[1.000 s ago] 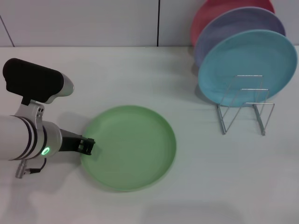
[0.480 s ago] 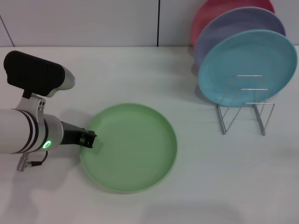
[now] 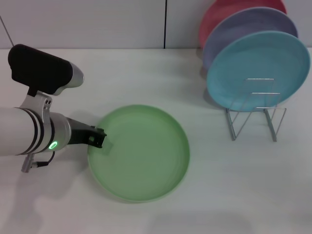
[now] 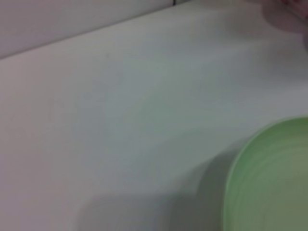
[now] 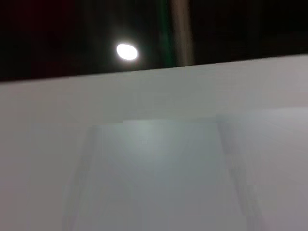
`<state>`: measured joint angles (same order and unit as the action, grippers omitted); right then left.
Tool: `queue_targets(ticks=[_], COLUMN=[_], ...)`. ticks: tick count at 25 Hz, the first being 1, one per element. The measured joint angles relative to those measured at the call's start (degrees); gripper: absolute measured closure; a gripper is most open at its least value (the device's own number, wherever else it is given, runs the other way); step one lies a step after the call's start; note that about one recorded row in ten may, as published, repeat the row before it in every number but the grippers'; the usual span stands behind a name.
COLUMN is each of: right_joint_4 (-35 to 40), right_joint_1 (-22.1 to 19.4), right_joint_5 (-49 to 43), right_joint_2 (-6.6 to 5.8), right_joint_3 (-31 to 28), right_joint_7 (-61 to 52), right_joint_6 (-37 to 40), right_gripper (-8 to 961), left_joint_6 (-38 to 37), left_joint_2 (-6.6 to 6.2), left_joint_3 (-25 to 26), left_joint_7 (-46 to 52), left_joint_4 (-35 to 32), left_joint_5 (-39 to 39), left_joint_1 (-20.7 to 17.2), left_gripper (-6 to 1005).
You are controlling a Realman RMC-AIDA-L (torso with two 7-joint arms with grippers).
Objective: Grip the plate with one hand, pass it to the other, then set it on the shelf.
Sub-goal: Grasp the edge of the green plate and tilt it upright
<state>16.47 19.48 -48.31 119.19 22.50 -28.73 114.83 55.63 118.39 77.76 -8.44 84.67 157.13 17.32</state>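
Note:
The light green plate (image 3: 141, 153) is at the front middle of the white table. My left gripper (image 3: 99, 138), on the silver-white arm with the green light, is shut on the plate's left rim and holds it slightly raised, with a shadow under it. The plate's edge also shows in the left wrist view (image 4: 272, 185). The wire shelf (image 3: 256, 114) stands at the right, well apart from the plate. My right gripper is out of view; its wrist view shows bare white surface with a dark area and a bright lamp above it.
A turquoise plate (image 3: 258, 66) leans in the shelf, with a lavender plate (image 3: 243, 27) and a red plate (image 3: 222, 12) behind it. The shelf's front slots hold nothing. The white wall runs along the back of the table.
My left gripper has moved a little right and up with the green plate in it; the plate has risen slightly off the table and shifted toward the right.

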Motion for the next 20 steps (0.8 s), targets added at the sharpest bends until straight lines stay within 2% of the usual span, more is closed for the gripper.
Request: queue_targets(ticks=[4,6,9,11,14,20], right_joint_4=[21.5,32.0,44.7,52.3,60.0,73.8], right_joint_1=[1.6,2.2,3.2,4.1,5.6,8.3], right_joint_5=[-8.1,-13.0,-22.9,-30.3,-38.5,-56.1], right_joint_2=[0.32,0.08,-0.26,-0.44,-1.31,-2.44], right_joint_3=[7.2,12.0,14.6,14.7,14.1,13.3], right_joint_7=[-17.6,-29.7,-47.4,-59.5,-75.0,-97.2], right_joint_6=[-16.8,-26.4,-36.1,-38.2,-37.7,-33.4], right_gripper=[165,165,165,165,165,164], left_joint_6=[-0.1,-0.2,-0.2,-0.1,0.1,0.6], left_joint_2=[0.06,0.07,0.02,0.01,-0.10,-0.18], left_joint_3=[-0.1,-0.1,-0.2,-0.1,0.4,1.1], left_joint_7=[0.0,0.0,0.0,0.0,0.0,-0.3], left_joint_4=[1.8,3.0,4.1,4.9,6.0,7.6], left_joint_5=[0.0,-0.1,-0.1,-0.1,0.0,-0.1], left_joint_1=[-0.5,-0.9,-0.9,-0.8,-0.4,0.4], left_gripper=[907,917,937,946,953,957])
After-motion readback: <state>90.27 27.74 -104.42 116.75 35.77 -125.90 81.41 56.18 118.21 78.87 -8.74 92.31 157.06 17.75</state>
